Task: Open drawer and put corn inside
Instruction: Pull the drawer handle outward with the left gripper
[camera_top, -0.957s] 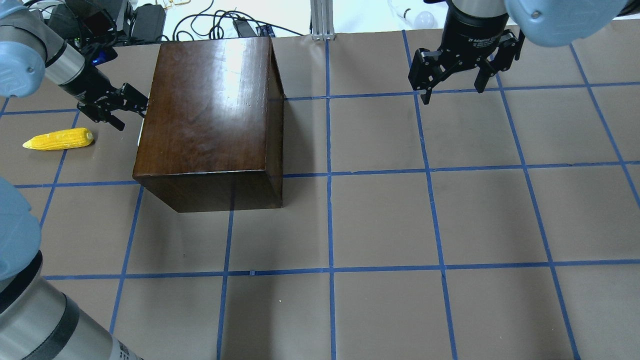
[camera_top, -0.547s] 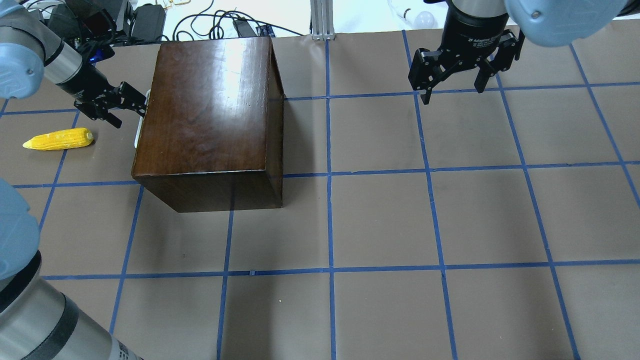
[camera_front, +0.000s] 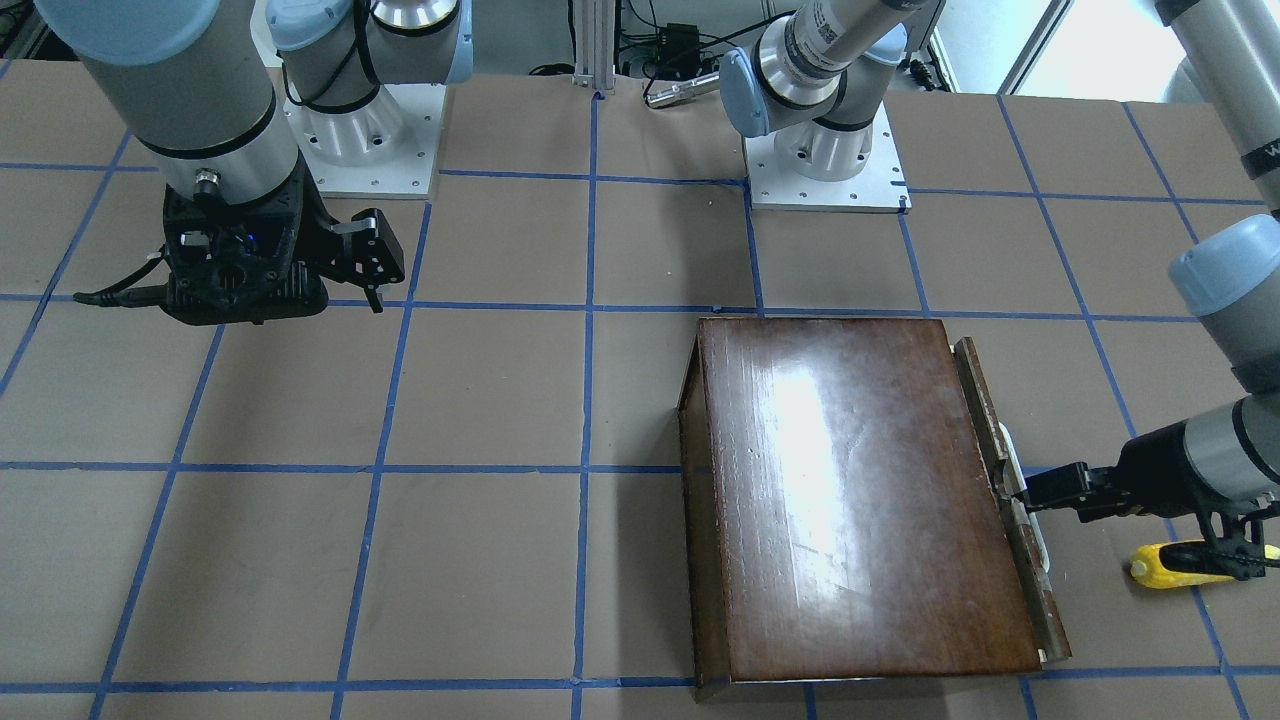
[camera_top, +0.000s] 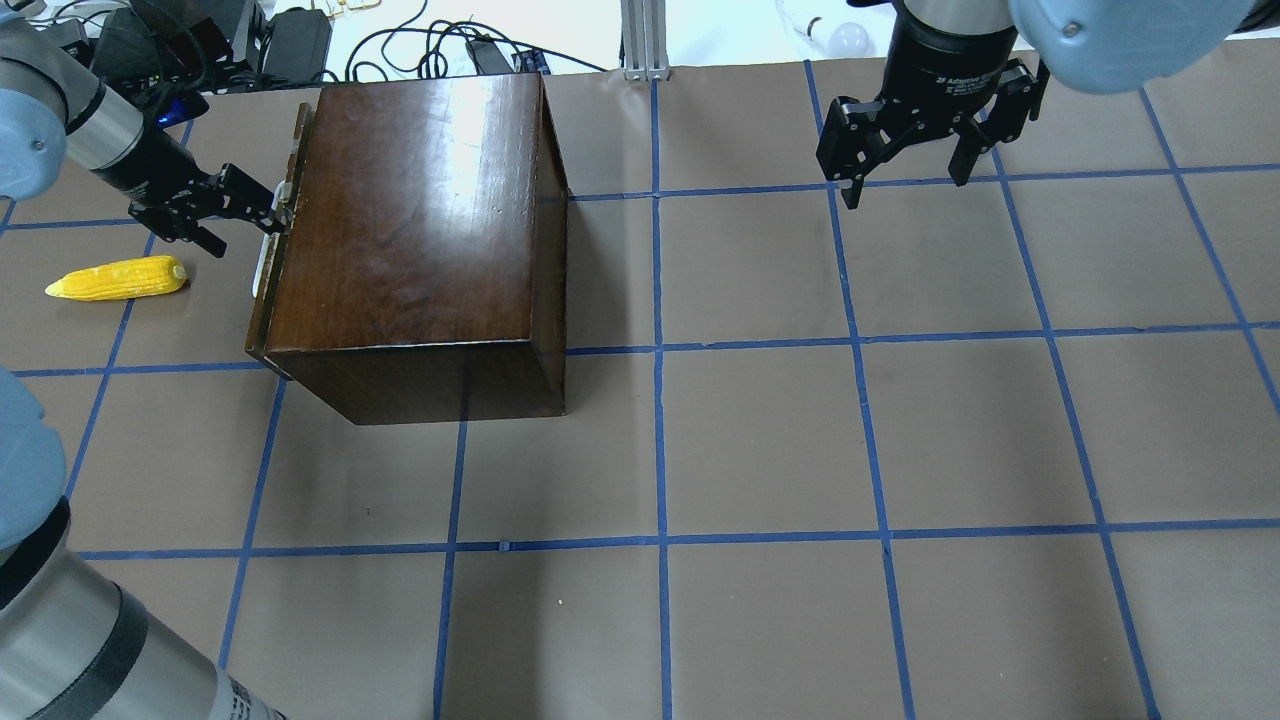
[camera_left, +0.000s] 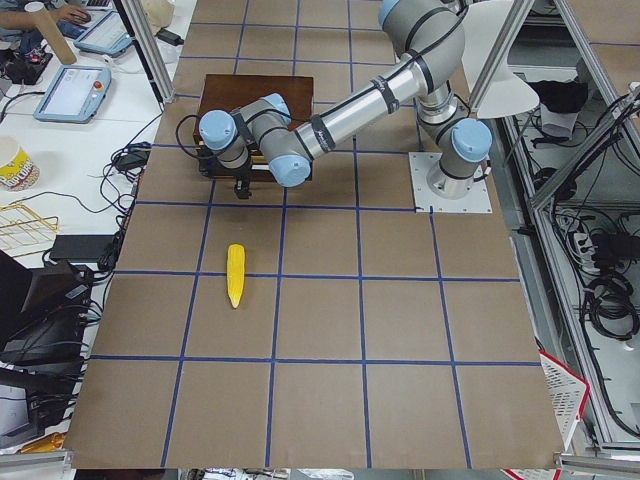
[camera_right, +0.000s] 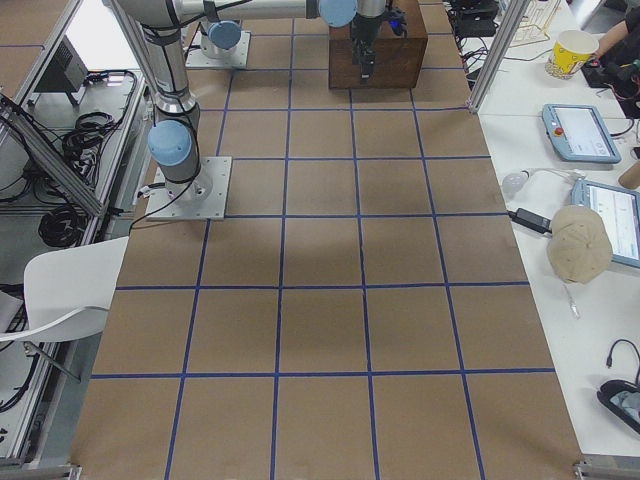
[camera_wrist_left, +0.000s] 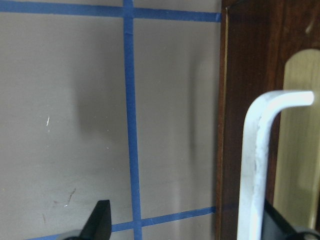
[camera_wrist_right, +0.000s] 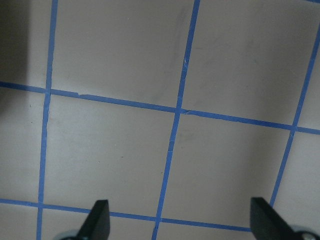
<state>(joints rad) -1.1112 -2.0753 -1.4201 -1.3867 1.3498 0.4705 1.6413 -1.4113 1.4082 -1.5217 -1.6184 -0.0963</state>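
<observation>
The glossy dark-brown box (camera_top: 420, 220) stands at the back left of the table. Its drawer (camera_top: 260, 325) is pulled out a narrow way on the box's left side; only the dark front panel (camera_front: 1040, 600) and the pale metal handle (camera_wrist_left: 255, 160) show. My left gripper (camera_top: 248, 228) is open at the handle, which lies between the fingers, close to the box-side finger (camera_wrist_left: 280, 225). The yellow corn (camera_top: 118, 279) lies on the table left of the drawer, just beside the left gripper. My right gripper (camera_top: 908, 190) is open and empty at the back right.
Brown paper with blue tape squares covers the table (camera_top: 760, 440). Cables and power bricks (camera_top: 290, 40) lie past the far edge behind the box. An aluminium post (camera_top: 645, 40) stands at the far edge.
The drawer front has come out of the box to the left by a narrow gap. My left gripper has moved left with the handle. The corn and the right arm have not moved.
</observation>
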